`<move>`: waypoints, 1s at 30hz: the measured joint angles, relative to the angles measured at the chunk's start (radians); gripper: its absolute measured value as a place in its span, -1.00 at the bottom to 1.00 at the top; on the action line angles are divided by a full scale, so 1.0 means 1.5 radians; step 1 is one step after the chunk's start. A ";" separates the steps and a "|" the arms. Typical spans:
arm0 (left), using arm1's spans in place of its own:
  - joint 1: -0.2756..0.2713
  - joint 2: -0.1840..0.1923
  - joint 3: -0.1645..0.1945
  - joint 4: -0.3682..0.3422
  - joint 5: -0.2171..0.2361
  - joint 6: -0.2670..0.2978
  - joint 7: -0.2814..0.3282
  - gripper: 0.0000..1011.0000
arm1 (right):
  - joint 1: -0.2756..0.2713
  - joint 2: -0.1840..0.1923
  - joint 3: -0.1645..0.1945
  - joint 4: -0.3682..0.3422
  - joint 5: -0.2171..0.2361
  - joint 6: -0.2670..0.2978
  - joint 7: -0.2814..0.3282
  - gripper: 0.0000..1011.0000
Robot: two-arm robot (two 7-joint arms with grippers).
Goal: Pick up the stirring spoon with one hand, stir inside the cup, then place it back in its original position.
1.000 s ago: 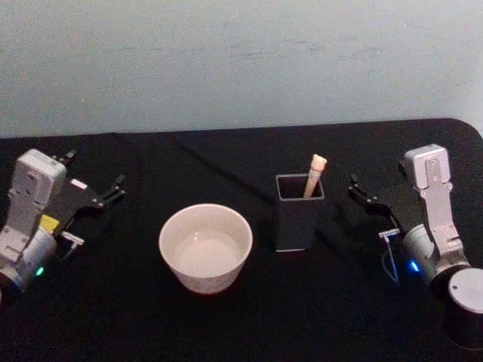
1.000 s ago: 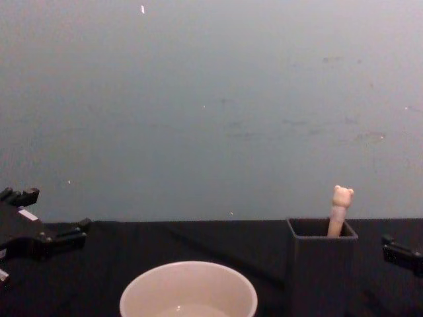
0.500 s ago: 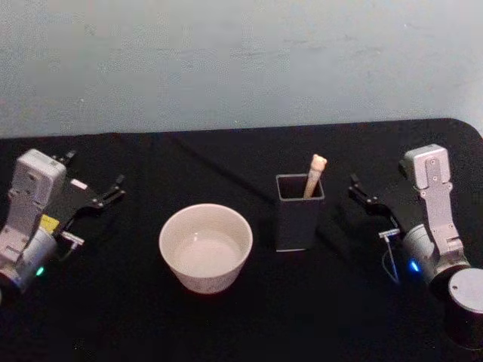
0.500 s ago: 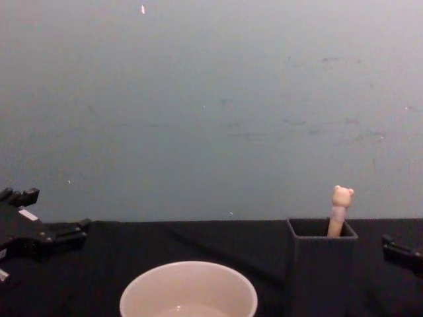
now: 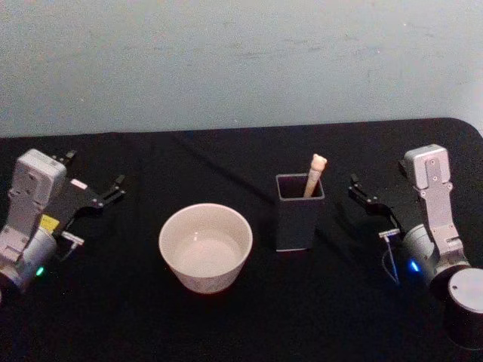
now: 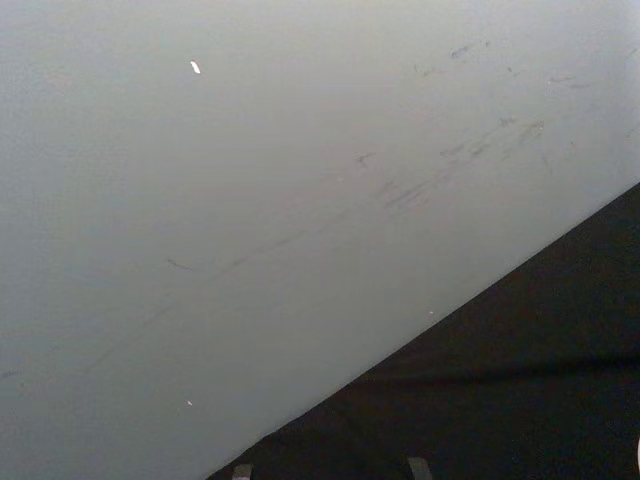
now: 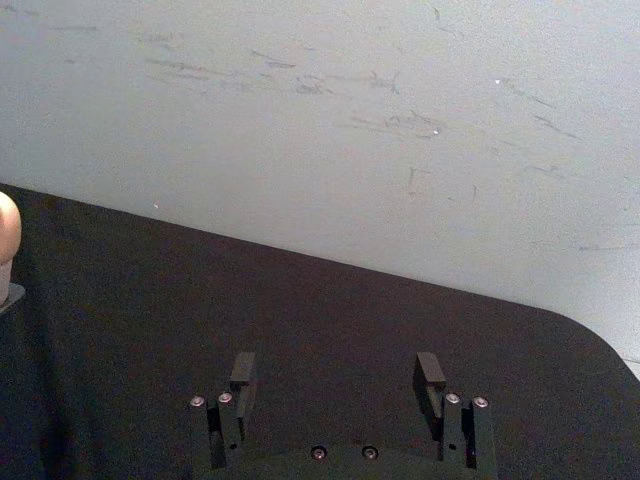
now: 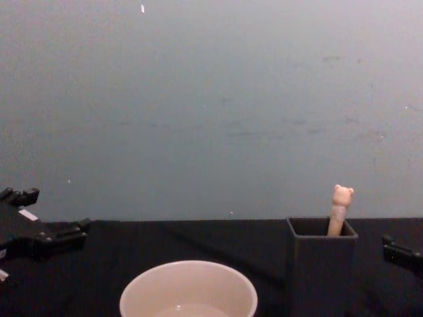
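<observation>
The stirring spoon (image 5: pixel 314 173) stands in the dark grey square holder (image 5: pixel 299 217) right of centre, its bear-head top (image 8: pixel 342 196) poking above the holder's rim (image 8: pixel 321 232). Its bowl is hidden inside. The bear head also shows in the right wrist view (image 7: pixel 6 238). The cream-white cup (image 5: pixel 205 246) sits left of the holder, its rim low in the chest view (image 8: pixel 188 289). My left gripper (image 5: pixel 96 170) hovers open at the far left, well clear of the cup. My right gripper (image 5: pixel 359 188) is open to the right of the holder, its fingers (image 7: pixel 242 368) apart with nothing between them.
A black cloth (image 5: pixel 241 317) covers the table, with a pale grey-blue wall (image 5: pixel 241 60) behind. The table's rounded right rear corner (image 5: pixel 464 124) lies behind my right arm. Bare cloth lies in front of the cup and holder.
</observation>
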 joint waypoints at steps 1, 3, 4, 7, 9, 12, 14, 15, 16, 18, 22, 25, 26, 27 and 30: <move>0.000 0.000 0.000 0.000 0.000 0.000 0.000 0.98 | 0.000 0.000 0.000 0.000 0.000 0.000 0.000 0.98; 0.000 0.000 0.000 0.000 0.000 0.000 0.000 0.98 | 0.000 0.000 0.000 0.000 0.000 0.000 0.000 0.98; 0.000 0.000 0.000 0.000 0.000 0.000 0.000 0.98 | 0.000 0.000 0.000 0.000 0.000 0.000 0.000 0.98; 0.000 0.000 0.000 0.000 0.000 0.000 0.000 0.98 | 0.000 0.000 0.000 0.000 0.000 0.000 0.000 0.98; 0.000 0.000 0.000 0.000 0.000 0.000 0.000 0.98 | 0.000 0.000 0.000 0.000 0.000 0.000 0.000 0.98; 0.000 0.000 0.000 0.000 0.000 0.000 0.000 0.98 | 0.000 0.000 0.000 0.000 0.000 0.000 0.000 0.98; 0.000 0.000 0.000 0.000 0.000 0.000 0.000 0.98 | 0.000 0.000 0.000 0.000 0.000 0.000 0.000 0.98; 0.000 0.000 0.000 0.000 0.000 0.000 0.000 0.98 | 0.000 0.000 0.000 0.000 0.000 0.000 0.000 0.98; 0.000 0.000 0.000 0.000 0.000 0.000 0.000 0.98 | 0.000 0.000 0.000 0.000 0.000 0.000 0.000 0.98; 0.000 0.000 0.000 0.000 0.000 0.000 0.000 0.98 | 0.000 0.000 0.000 0.000 0.000 0.000 0.000 0.98; 0.000 0.000 0.000 0.000 0.000 0.000 0.000 0.98 | 0.000 0.000 0.000 0.000 0.000 0.000 0.000 0.98; 0.000 0.000 0.000 0.000 0.000 0.000 0.000 0.98 | 0.000 0.000 0.000 0.000 0.000 0.000 0.000 0.98; 0.000 0.000 0.000 0.000 0.000 0.000 0.000 0.98 | 0.000 0.000 0.000 0.000 0.000 0.000 0.000 0.98; 0.000 0.000 0.000 0.000 0.000 0.000 0.000 0.98 | 0.000 0.000 0.000 0.000 0.000 0.000 0.000 0.98; 0.000 0.000 0.000 0.000 0.000 0.000 0.000 0.98 | 0.000 0.000 0.000 0.000 0.000 0.000 0.000 0.98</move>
